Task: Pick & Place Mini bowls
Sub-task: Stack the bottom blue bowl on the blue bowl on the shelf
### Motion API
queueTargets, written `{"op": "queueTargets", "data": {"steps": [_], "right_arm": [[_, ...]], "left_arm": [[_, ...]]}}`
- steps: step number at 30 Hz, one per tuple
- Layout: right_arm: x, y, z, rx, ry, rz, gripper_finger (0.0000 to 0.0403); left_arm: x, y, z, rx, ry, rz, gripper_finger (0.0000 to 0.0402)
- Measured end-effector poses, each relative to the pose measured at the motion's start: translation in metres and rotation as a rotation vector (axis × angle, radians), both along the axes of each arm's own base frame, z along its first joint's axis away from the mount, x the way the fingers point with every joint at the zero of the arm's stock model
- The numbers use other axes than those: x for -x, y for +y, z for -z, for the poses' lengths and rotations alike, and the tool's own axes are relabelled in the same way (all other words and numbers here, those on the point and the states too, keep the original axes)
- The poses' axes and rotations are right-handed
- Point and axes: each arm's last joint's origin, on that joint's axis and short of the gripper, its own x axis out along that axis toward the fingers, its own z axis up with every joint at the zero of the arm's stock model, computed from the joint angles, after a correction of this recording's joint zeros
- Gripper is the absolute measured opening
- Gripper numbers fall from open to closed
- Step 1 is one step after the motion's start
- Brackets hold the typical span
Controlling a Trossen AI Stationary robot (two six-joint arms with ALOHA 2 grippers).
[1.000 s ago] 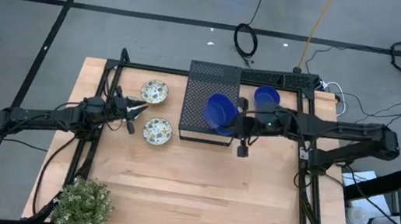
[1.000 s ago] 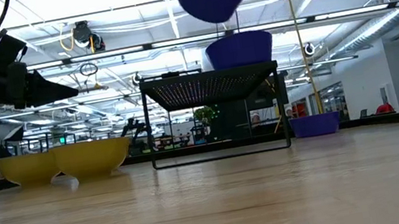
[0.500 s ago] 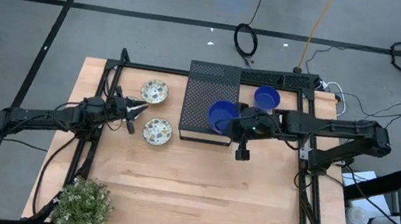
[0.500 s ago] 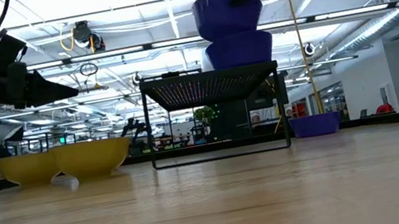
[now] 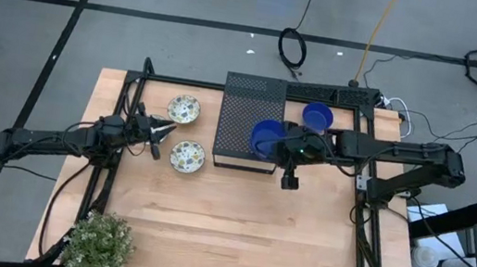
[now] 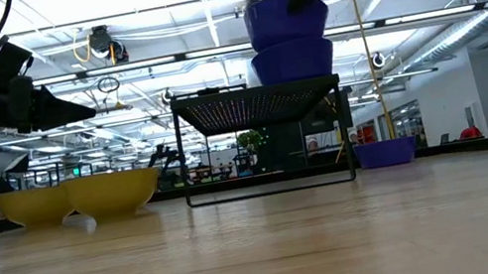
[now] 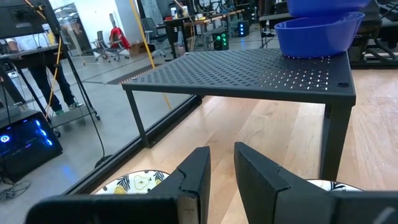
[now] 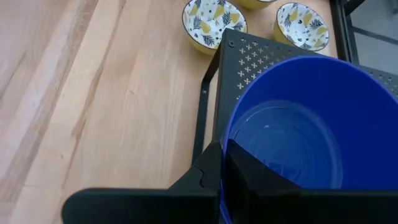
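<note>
Two glossy blue mini bowls are stacked on the black perforated box point(image 5: 242, 120). The upper one point(image 6: 287, 18) sits in the lower one point(image 6: 294, 60). My right gripper point(image 5: 282, 144) is shut on the upper bowl point(image 8: 292, 130), at the box's right end. A third blue bowl point(image 5: 317, 116) rests on the table past my right arm. Three cream floral bowls point(image 5: 183, 108) point(image 5: 187, 155) stand on the table left of the box. My left gripper point(image 5: 164, 129) hovers between them, open by a narrow gap point(image 7: 222, 165) and touching nothing. My right gripper holds the upper blue bowl by its rim point(image 8: 227, 127) on the side toward the table's right. One finger point(image 8: 249, 177) is inside the bowl and the other point(image 8: 208, 171) outside. The fingers slant down from the right. The bowl sits level, its underside in the lower bowl.
The black box stands on thin legs point(image 6: 256, 104), with open space under it. A potted plant point(image 5: 99, 243) sits at the table's near left corner. Black frame rails point(image 5: 367, 184) run along the table's sides. The near half of the table point(image 5: 233, 236) is bare wood.
My right gripper has come down over the box and tipped the blue bowl from tilted to level. The bowl has dropped from well above the lower blue bowl into it. The gripper has kept its hold throughout.
</note>
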Motion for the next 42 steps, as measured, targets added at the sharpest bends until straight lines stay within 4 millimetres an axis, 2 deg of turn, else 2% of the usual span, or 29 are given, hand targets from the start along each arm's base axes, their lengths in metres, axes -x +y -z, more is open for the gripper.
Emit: {"op": "queueTargets", "data": {"steps": [19, 42], "right_arm": [[0.0017, -0.0010, 0.0018, -0.013, 0.023, 0.016, 0.0001], [-0.0009, -0.0011, -0.0005, -0.012, -0.014, 0.017, 0.0062]], "left_arm": [[0.0000, 0.0000, 0.0000, 0.000, 0.000, 0.000, 0.0077], [0.0000, 0.0000, -0.0001, 0.000, 0.000, 0.000, 0.0077]]}}
